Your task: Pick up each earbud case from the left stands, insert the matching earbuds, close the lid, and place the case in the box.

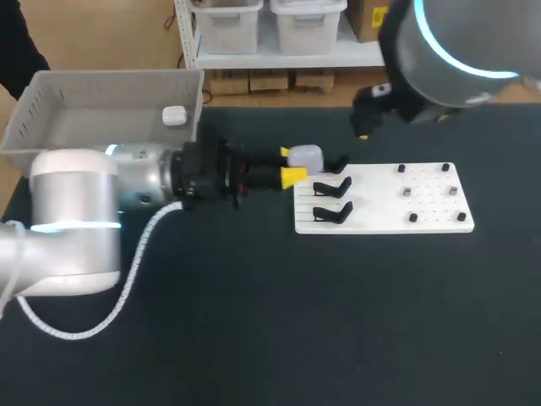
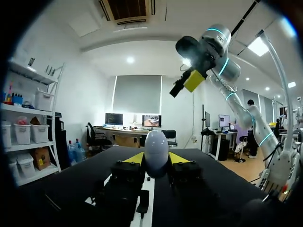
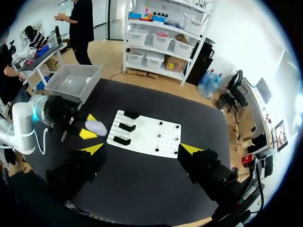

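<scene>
Black table (image 1: 338,321), white stand board (image 1: 385,213), grey box (image 1: 101,90)

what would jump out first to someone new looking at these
The left end effector grips a pale case at the left edge of the board, by the black stands. At the far left, a grey box holds a second case, and the right arm hangs high over the table.
</scene>
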### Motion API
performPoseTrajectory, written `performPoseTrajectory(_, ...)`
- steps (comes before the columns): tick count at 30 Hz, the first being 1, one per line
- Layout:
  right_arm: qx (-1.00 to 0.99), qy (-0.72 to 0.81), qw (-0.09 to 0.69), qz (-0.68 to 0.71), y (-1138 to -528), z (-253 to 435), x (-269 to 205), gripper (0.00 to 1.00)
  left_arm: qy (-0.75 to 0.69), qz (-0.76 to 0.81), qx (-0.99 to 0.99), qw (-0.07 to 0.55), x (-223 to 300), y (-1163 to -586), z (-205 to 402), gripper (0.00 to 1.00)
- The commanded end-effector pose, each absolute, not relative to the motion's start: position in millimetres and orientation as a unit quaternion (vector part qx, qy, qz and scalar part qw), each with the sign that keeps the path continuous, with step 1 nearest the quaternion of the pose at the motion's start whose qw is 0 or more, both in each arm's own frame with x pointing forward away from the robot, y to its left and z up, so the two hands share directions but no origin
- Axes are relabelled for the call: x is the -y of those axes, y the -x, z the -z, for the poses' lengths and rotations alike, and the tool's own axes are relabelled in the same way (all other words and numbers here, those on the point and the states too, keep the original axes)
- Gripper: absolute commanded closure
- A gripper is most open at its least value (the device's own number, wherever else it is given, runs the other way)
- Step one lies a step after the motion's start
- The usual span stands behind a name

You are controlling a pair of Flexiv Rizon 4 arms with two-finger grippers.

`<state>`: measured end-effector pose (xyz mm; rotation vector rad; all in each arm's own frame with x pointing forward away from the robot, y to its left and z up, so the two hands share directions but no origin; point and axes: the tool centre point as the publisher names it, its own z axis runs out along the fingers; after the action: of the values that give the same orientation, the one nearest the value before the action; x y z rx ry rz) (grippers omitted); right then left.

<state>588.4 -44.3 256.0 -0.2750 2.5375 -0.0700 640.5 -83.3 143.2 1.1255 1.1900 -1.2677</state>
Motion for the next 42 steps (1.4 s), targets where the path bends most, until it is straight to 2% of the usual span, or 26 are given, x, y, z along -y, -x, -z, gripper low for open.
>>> performPoseTrajectory(1,-0.929,0.109,0.353,0.005,-577.4,-254.7,55.1,0.0,-0.435,0.456,-0.547,0.55,37.0,-629.4,-171.5,1.0)
performPoseTrajectory(10,-0.929,0.109,0.353,0.005,-577.4,-254.7,55.1,0.0,-0.374,0.344,-0.609,0.609,-52.6,-680.4,-199.0,1.0)
performPoseTrajectory(19,-0.929,0.109,0.353,0.005,-577.4,-254.7,55.1,0.0,-0.299,0.254,-0.65,0.65,-123.0,-751.6,-179.8,1.0)
performPoseTrajectory(34,-0.929,0.109,0.353,0.005,-577.4,-254.7,55.1,0.0,-0.259,0.19,-0.692,0.646,-212.4,-837.3,-147.0,1.0)
performPoseTrajectory(39,-0.929,0.109,0.353,0.005,-577.4,-254.7,55.1,0.0,-0.265,0.187,-0.704,0.631,-220.9,-850.3,-140.2,1.0)
performPoseTrajectory(40,-0.929,0.109,0.353,0.005,-577.4,-254.7,55.1,0.0,-0.264,0.19,-0.705,0.63,-223.7,-854.7,-137.9,0.71)
performPoseTrajectory(41,-0.929,0.109,0.353,0.005,-577.4,-254.7,55.1,0.0,-0.264,0.191,-0.705,0.63,-225.1,-857.0,-136.9,0.46)
performPoseTrajectory(42,-0.929,0.109,0.353,0.005,-577.4,-254.7,55.1,0.0,-0.264,0.191,-0.705,0.63,-227.5,-860.2,-135.8,0.0)
